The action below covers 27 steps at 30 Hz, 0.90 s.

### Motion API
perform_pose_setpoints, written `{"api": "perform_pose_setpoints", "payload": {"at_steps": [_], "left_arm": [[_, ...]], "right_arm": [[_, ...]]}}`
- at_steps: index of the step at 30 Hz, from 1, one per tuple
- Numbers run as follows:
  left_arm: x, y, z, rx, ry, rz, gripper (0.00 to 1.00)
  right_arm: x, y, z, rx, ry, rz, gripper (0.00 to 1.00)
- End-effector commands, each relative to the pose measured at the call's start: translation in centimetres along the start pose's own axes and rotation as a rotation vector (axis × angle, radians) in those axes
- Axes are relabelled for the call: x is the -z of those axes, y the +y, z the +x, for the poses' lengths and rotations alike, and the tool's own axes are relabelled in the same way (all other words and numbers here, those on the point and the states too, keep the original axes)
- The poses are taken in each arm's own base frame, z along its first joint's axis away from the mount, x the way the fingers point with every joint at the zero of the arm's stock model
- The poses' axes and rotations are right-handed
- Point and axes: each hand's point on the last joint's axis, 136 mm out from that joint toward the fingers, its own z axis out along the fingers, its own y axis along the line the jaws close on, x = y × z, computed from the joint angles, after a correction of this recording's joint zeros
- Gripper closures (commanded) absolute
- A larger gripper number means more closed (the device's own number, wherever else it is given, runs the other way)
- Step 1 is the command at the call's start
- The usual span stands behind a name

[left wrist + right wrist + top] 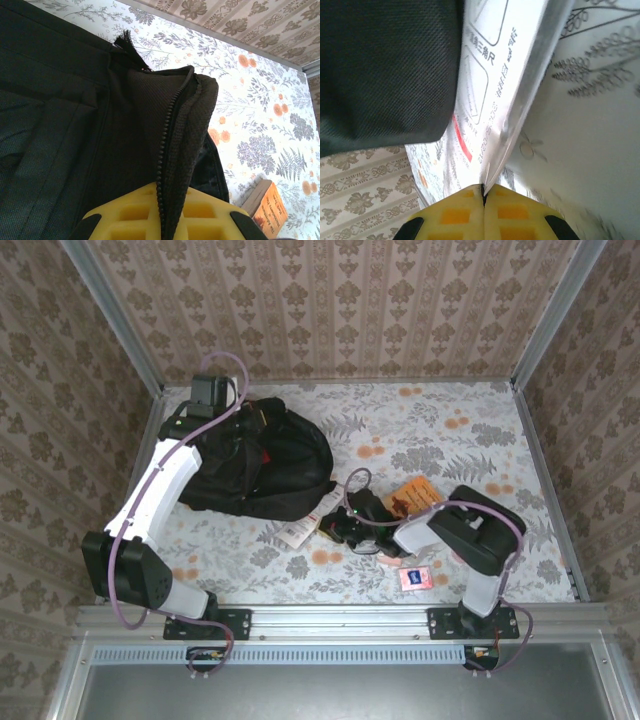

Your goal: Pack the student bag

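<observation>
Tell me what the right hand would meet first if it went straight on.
The right hand is shut on a flat white printed plastic packet, so that comes first; beyond it, probably the large black fabric backpack's edge, though depth is unclear.

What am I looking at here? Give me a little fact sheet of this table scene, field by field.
Bag: black student bag, on the left of the floral table, zipper parted
Left gripper: closed on the bag's zipper edge
Right gripper: closed on the edge of a printed plastic packet, next to the bag
Loose items: orange book, pink card
</observation>
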Motion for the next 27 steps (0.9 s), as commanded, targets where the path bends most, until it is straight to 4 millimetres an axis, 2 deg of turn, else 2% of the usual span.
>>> {"api": "perform_pose_setpoints", "payload": {"at_steps": [1,8,13,16,20,24,27], "left_arm": [[1.1,-0.6,-1.5,-0.036,-0.062,0.01,1.0],[1.6,-0.7,-1.9,-0.04,-0.078,0.01,1.0],[1.7,-0.8,-2.0,-0.041,-0.078,0.017,1.0],[1.8,-1.0,-2.0,-0.04,-0.077,0.026,1.0],[1.7,-1.4,-1.9,-0.042,-0.072,0.041,1.0],[1.6,-1.6,-1.8,-0.041,-0.063,0.052,1.0],[1.4,-1.6,-1.7,-0.039,-0.059,0.054,1.0]], "right_arm": [[2.3,-1.4,-0.7,0.024,-0.057,0.086,1.0],[7.2,-1.7,-0.8,0.097,-0.113,0.224,1.0],[12.0,0.1,-1.3,0.204,-0.171,0.312,1.0],[14.6,2.3,-1.8,0.274,-0.219,0.301,1.0],[16.7,6.0,-2.0,0.374,-0.237,0.256,1.0],[17.2,9.9,-2.4,0.441,-0.231,0.203,1.0],[16.6,12.8,-2.6,0.474,-0.203,0.152,1.0]]}}
